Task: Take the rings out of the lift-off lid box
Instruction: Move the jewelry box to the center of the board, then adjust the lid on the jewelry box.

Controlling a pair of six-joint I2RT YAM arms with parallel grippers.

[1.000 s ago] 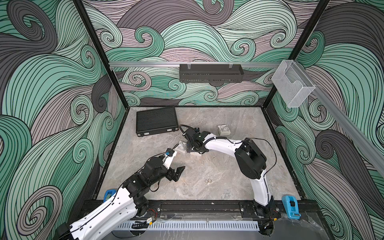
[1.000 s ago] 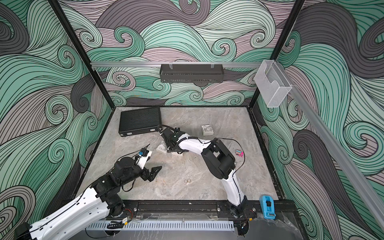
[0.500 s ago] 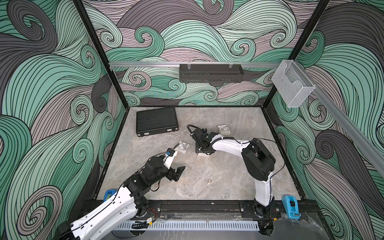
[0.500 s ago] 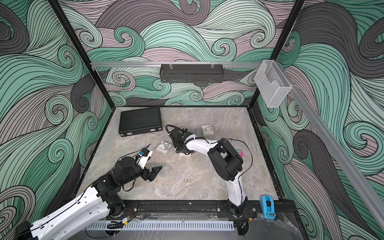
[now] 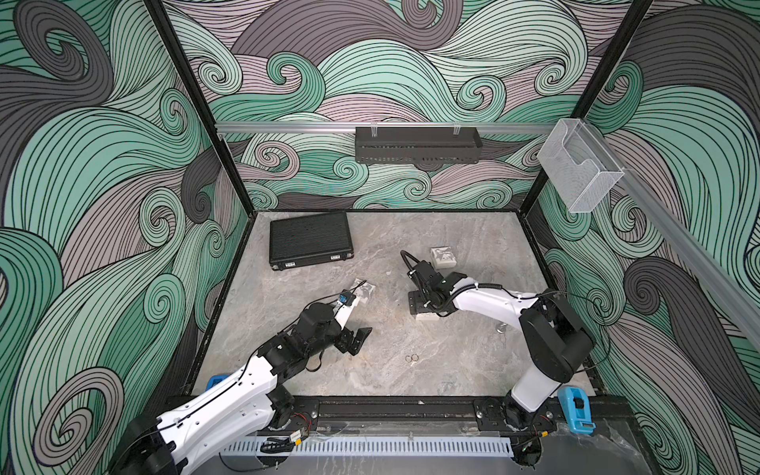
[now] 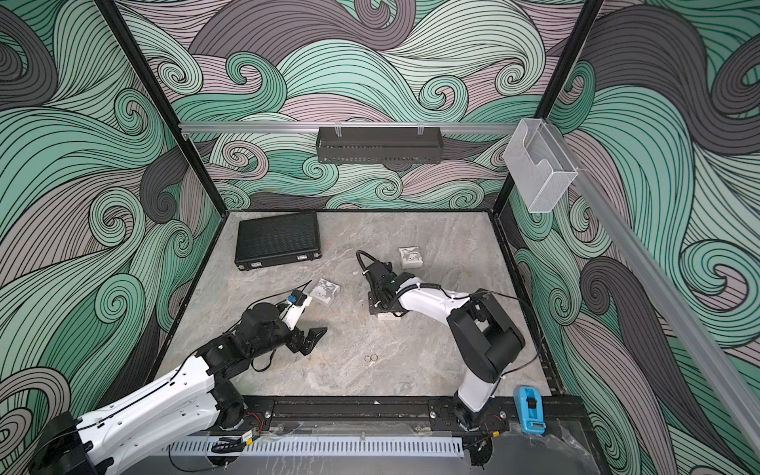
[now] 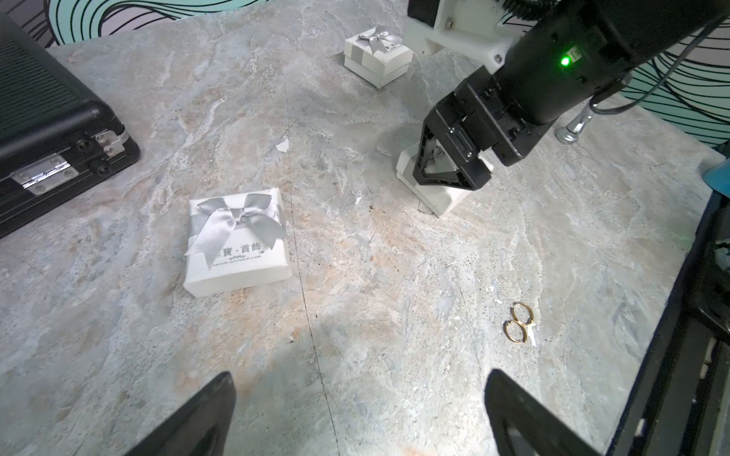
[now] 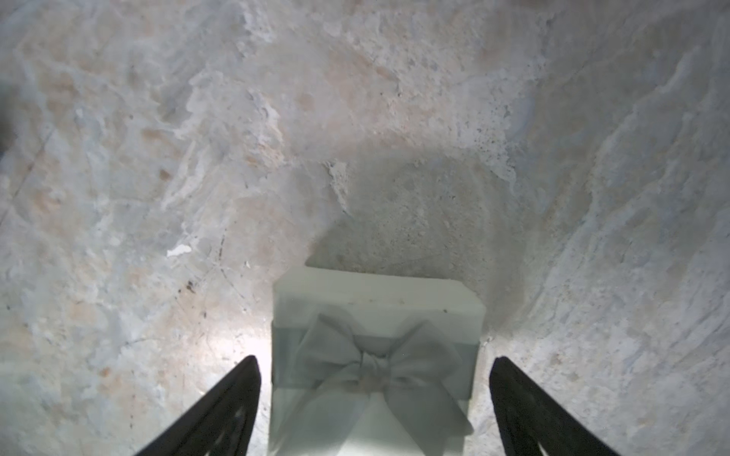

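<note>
Marble tabletop [image 5: 452, 370] is bearing two rings [image 7: 518, 327]; left gripper [image 7: 359, 379] is hovering spread wide; right gripper [image 8: 375, 359], equally spread, is straddling a box [image 8: 379, 304].

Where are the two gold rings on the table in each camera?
Both top views: gold rings on the table, centre, toward the front.
Left wrist: rings side by side on bare tabletop.
Right wrist: not in view.
Landmark: bowed box straddled by the right gripper.
</note>
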